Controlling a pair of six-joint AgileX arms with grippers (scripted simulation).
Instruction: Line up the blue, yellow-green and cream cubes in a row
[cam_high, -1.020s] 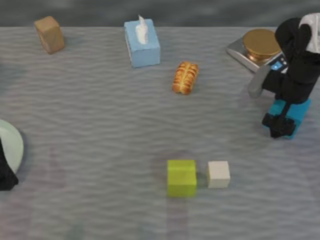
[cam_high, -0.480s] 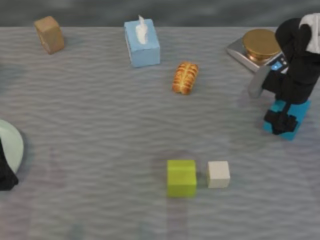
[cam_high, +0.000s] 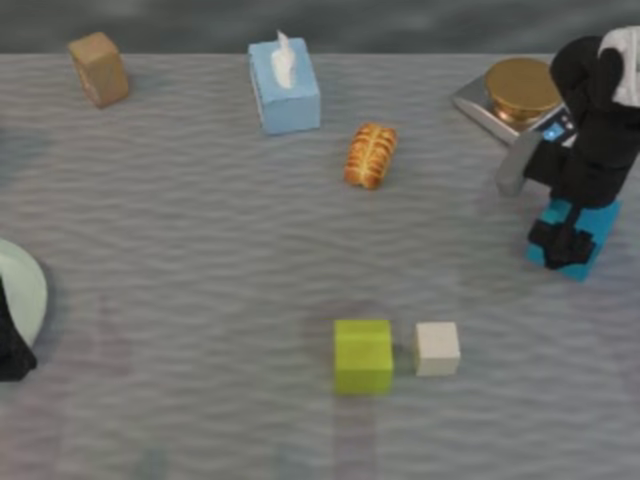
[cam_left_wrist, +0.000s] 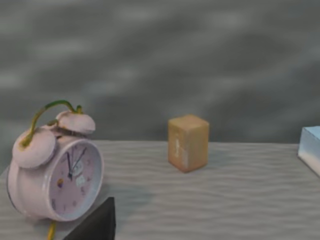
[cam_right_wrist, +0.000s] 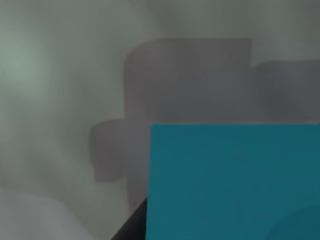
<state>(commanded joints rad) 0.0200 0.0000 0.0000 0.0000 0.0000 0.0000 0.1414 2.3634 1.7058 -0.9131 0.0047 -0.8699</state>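
Right gripper (cam_high: 560, 243) at the table's right edge, fingers apparently pinching the blue cube (cam_high: 592, 244), yellow-green cube (cam_high: 362, 355) just beside cream cube (cam_high: 437, 348) near the front edge, left gripper (cam_high: 12, 350) parked at the left edge, finger state not discernible.

Matte plain cubes: blue (cam_high: 578, 262), yellow-green (cam_high: 362, 355), cream (cam_high: 437, 348). Grey rippled cloth-like table (cam_high: 200, 250). Wood-look block (cam_high: 98, 68). Brassy glossy scale (cam_high: 520, 92).
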